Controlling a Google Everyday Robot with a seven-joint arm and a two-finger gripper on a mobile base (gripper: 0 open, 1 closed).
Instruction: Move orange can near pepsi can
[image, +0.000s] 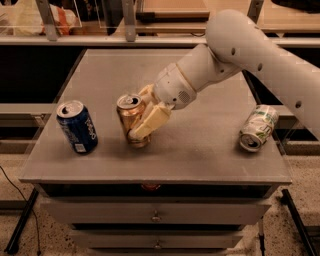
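The gripper (141, 118) clasps the tilted orange can (128, 113) near the pepsi can (77, 127), to its right. It should stand the orange can upright, then release without nudging the pepsi can.

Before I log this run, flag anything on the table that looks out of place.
The green-and-white can lies on its side near the table's right edge; no spill shows. The hand, mid-table, grips the tilted orange can beside the upright pepsi can.

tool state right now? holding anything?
Tool: shut on the orange can, held tilted, close to the pepsi can but not touching it.
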